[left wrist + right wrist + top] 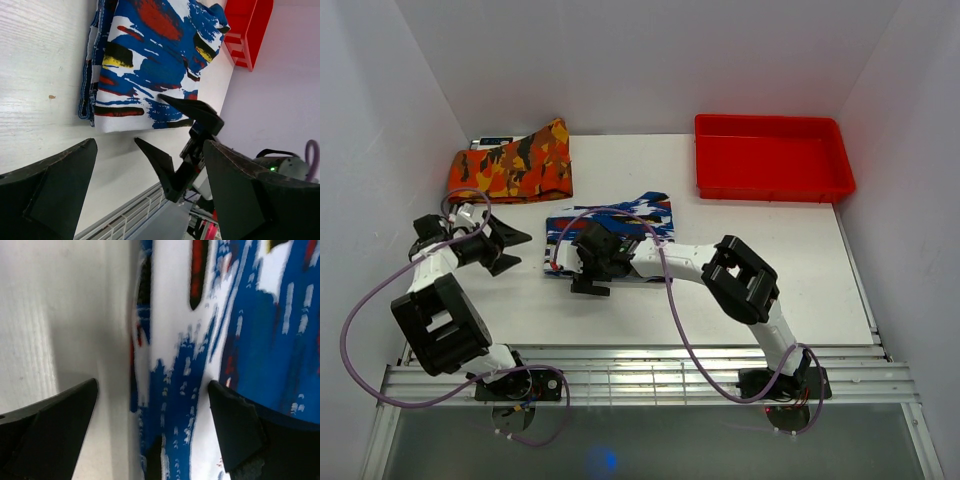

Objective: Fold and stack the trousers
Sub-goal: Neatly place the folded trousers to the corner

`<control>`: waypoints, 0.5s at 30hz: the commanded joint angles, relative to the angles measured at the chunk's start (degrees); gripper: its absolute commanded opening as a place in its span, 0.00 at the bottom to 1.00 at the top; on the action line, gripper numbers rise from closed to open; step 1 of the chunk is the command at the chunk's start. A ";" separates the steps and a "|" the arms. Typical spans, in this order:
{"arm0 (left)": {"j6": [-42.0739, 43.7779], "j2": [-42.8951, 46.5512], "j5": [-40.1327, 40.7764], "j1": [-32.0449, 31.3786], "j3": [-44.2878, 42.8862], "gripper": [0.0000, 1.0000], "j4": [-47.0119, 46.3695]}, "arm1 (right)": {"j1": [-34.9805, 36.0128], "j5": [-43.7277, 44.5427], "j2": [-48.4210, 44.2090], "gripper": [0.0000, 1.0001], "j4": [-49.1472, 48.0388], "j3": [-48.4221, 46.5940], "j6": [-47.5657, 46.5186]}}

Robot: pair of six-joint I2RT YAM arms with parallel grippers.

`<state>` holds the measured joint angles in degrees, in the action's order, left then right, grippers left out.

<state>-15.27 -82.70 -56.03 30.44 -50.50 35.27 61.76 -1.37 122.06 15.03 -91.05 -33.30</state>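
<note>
- While both claws stand spread wide and grip nothing, the trousers lie folded in a flat bundle at the middle of the top view, on the white table.
- The left claw sits left of centre in the top view, off the fabric, its open fingers turned toward the bundle.
- From the left wrist, the trousers fill the upper middle of the frame, and the left claw frames the bottom corners.
- The right claw hangs over the bundle's lower-left edge; the left wrist view shows its jaws parted astride the cloth's edge.
- From the right wrist, the right claw straddles the folded edge: one finger over bare table, the other over the trousers.
- An orange patterned garment lies folded at upper left.
- A red tray sits at upper right.
</note>
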 commanded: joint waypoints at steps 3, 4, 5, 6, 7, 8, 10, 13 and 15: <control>-7.05 2.45 0.66 0.68 4.97 0.98 -4.23 | 0.47 0.58 -2.35 0.98 -7.63 5.52 -4.14; -8.80 3.15 0.66 0.68 5.76 0.98 -4.94 | 0.47 0.40 -2.27 0.99 -8.17 6.31 -4.14; -9.60 3.59 1.01 0.68 6.46 0.98 -6.34 | 0.47 0.57 -1.92 0.97 -8.52 6.93 -4.14; -10.56 4.20 1.71 0.68 8.03 0.98 -7.05 | 0.47 1.10 -1.57 0.92 -8.87 7.11 -4.06; -11.44 4.82 3.02 0.68 8.83 0.98 -7.66 | 0.30 3.45 -1.04 0.87 -9.05 7.11 -3.62; -12.93 6.04 3.82 0.68 9.54 0.98 -8.71 | 0.03 3.65 -0.25 0.81 -9.57 7.28 -3.62; -15.22 7.72 4.96 0.68 12.60 0.98 -10.56 | -0.58 2.78 0.54 0.52 -9.93 6.85 -3.09; -19.79 10.97 5.49 0.68 16.64 0.98 -16.34 | -1.37 -0.72 1.60 0.08 -8.88 3.60 -0.90; -22.07 12.12 6.72 0.68 17.97 0.98 -18.21 | -1.64 -2.67 1.34 0.08 -7.56 0.36 0.77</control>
<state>-31.68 -73.36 -51.18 30.70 -34.39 23.59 60.71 -0.16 121.95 6.15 -86.59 -35.40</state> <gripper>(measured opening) 0.978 0.120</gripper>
